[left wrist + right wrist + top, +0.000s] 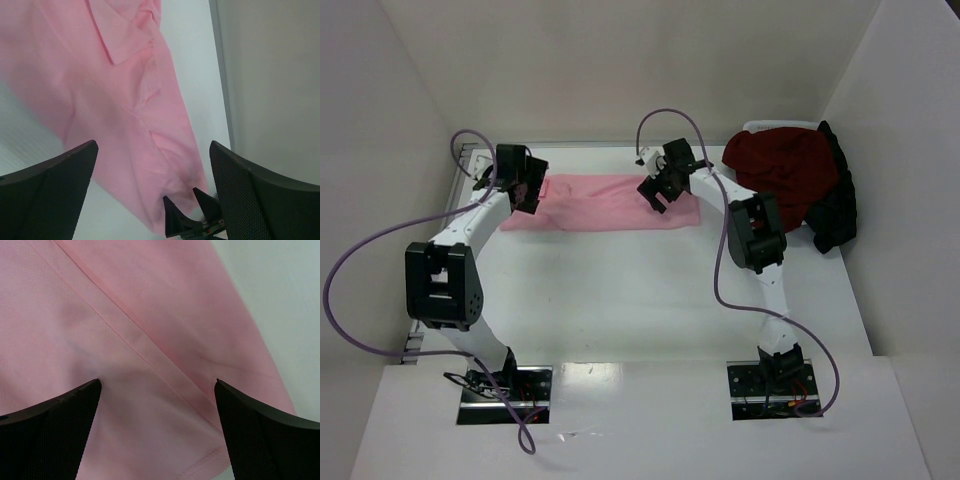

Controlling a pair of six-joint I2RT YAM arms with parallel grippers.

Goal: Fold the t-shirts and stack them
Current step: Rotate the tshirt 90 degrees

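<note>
Your left end effector (527, 198) and right end effector (655, 197) hang released and empty over the flat light pink cloth t-shirt (605, 212) just beneath them; pinch only one layer and it will likely bunch.

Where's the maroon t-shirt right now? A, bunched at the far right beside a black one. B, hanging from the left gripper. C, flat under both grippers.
A: the maroon t-shirt lies bunched at the far right against the black t-shirt; the pink t-shirt is the one spread flat.

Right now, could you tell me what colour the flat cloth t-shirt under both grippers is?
Light pink t-shirt, clearest in the top external view.
</note>
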